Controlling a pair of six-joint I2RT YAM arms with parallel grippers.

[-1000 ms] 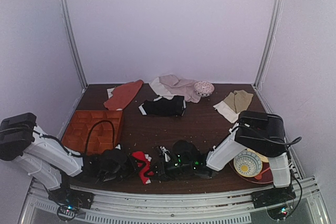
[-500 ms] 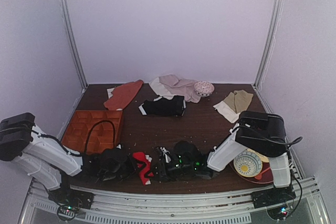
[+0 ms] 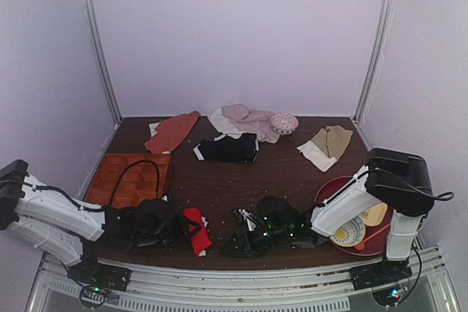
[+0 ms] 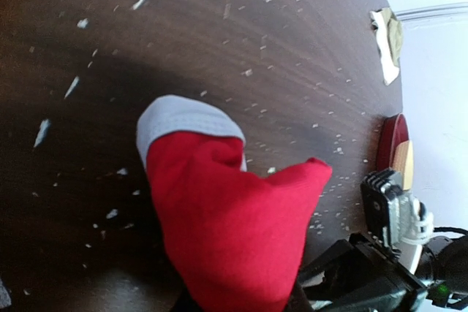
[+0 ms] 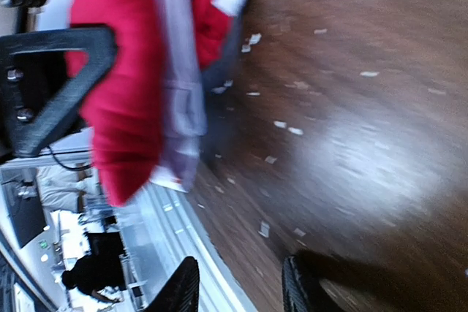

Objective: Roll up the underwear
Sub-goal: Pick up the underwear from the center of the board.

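The roll looks nearly made: the underwear (image 3: 196, 230) sits as a compact red bundle at 7 o'clock on the bench (image 3: 278, 173), close to the near edge, with the left hand (image 3: 174, 226) clamped on its left side. The right hand (image 5: 241, 286) waits at the bundle's 3 o'clock, fingers spread and gripping nothing. Next, I judge, the bundle must be set down without springing open. The orange compartment tray (image 3: 110, 173) at 9 o'clock shows nothing inside. The red plate (image 3: 326, 188) at 4 o'clock carries a patterned bowl (image 3: 345, 230) and a beige piece (image 3: 374, 215). The small bowl (image 3: 284, 122) at 1 o'clock hides its contents.
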